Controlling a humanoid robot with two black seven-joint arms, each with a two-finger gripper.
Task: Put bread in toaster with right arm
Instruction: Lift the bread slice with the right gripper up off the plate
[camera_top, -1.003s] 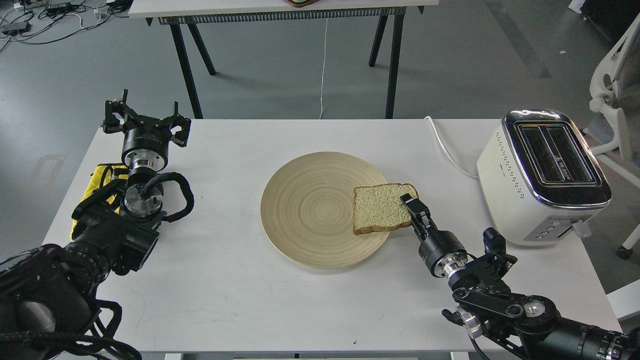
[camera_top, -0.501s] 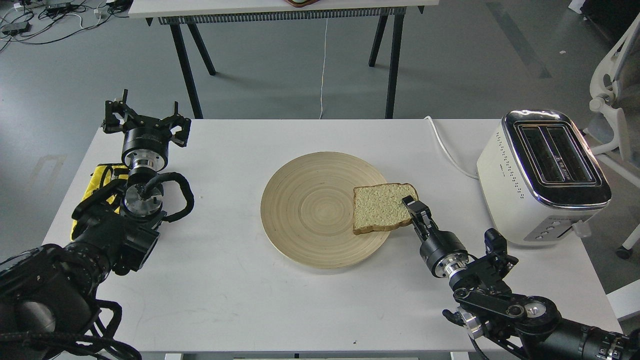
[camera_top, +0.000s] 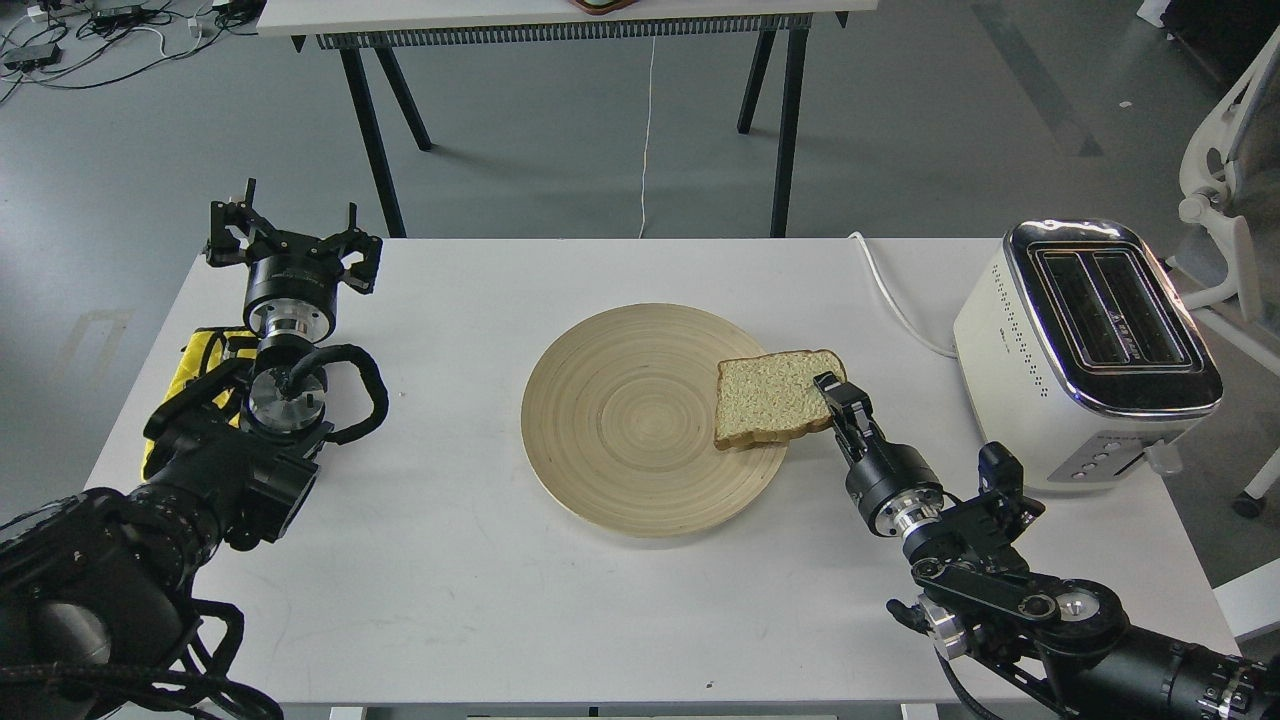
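Observation:
The bread (camera_top: 770, 398), a pale speckled slice with a brown crust, is held a little above the right edge of the round wooden plate (camera_top: 620, 420), tilted. My right gripper (camera_top: 833, 398) is shut on its right edge. The cream-white toaster (camera_top: 1085, 350) with a chrome top and two open slots stands at the table's right side, to the right of the gripper. My left gripper (camera_top: 292, 240) is open and empty at the table's far left corner.
The toaster's white cord (camera_top: 890, 295) runs over the table's back edge. A yellow fabric (camera_top: 205, 355) lies by my left arm. A second table (camera_top: 560, 20) stands behind, and a white chair (camera_top: 1225, 170) is at the far right.
My right gripper has lifted the bread off the plate and carried it slightly right and up. The left arm has not moved.

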